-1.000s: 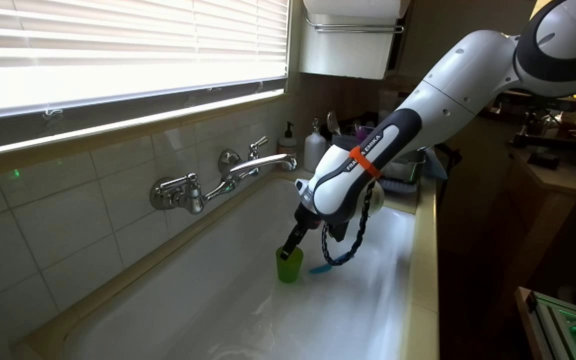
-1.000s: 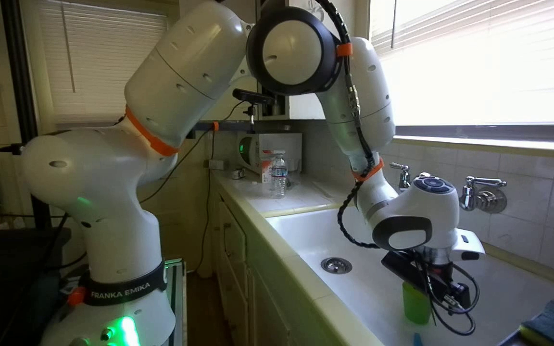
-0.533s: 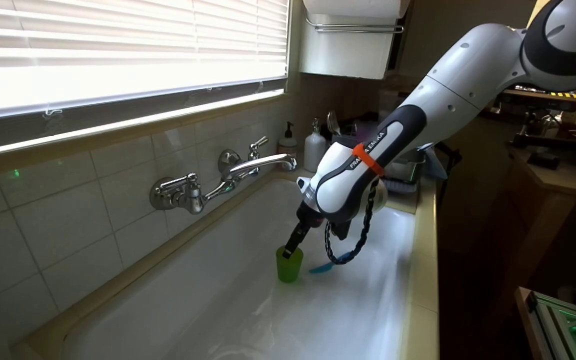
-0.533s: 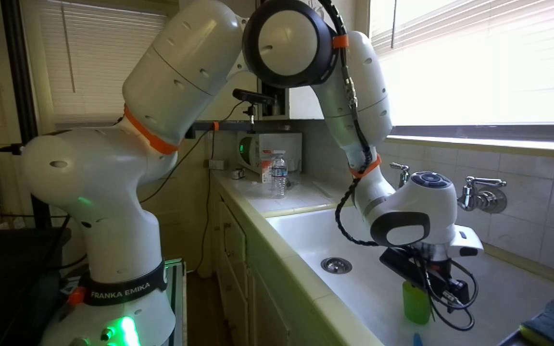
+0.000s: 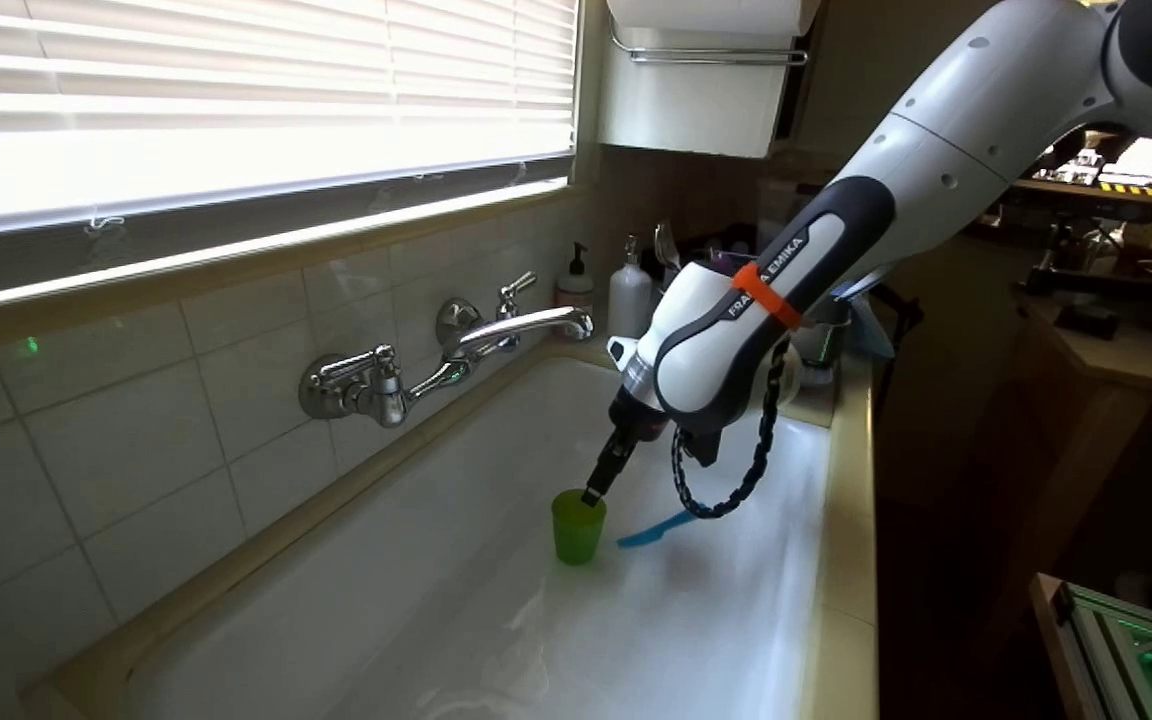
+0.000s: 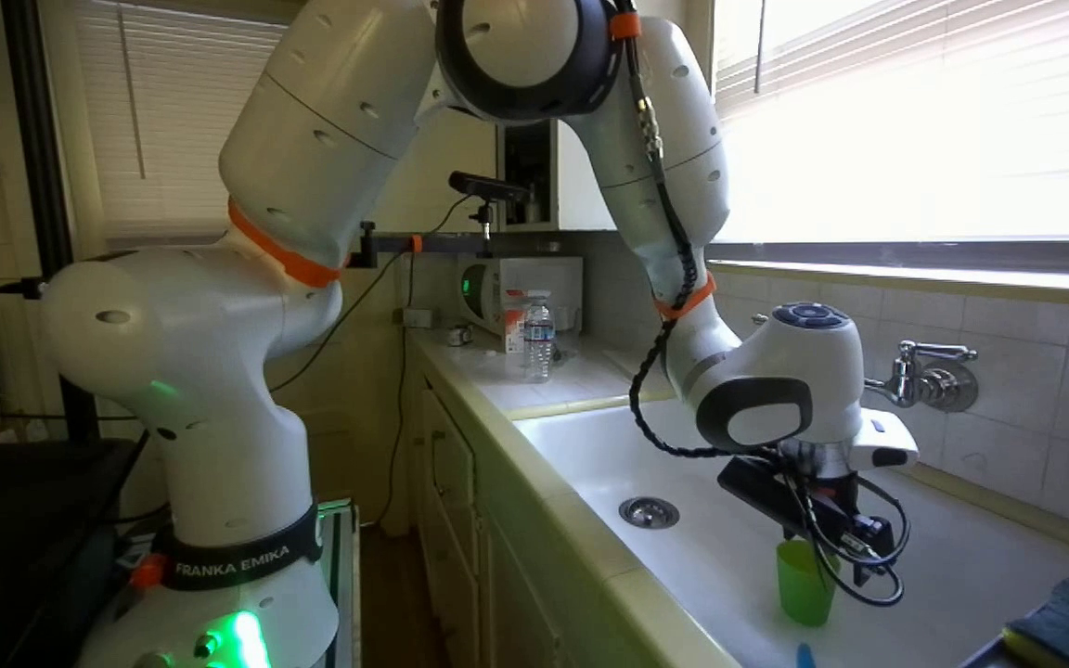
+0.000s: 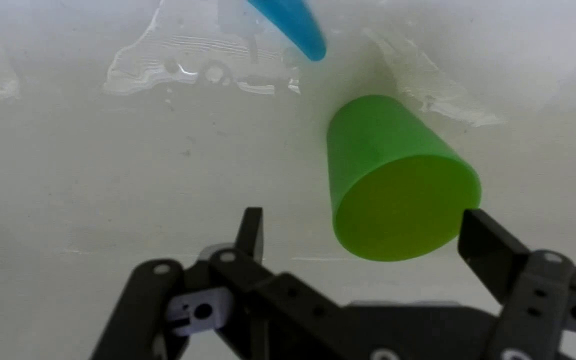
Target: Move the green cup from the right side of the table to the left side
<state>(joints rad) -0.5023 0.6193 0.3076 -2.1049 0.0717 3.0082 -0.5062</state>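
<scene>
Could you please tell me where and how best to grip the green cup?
Probably by the outer wall of the green cup, just below its rim, from above, with fingers on opposite sides: it stands upright, mouth up, shows no handle and narrows toward its base. The open gripper should likely be centred first, as in the wrist view the cup sits nearer one finger.

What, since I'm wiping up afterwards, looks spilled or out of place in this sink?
Shiny, wet-looking patches on the floor of the sink near the upright green cup: perhaps a spill, though ordinary in a sink. The blue stick-like object lying loose beside the cup may also be stray.
</scene>
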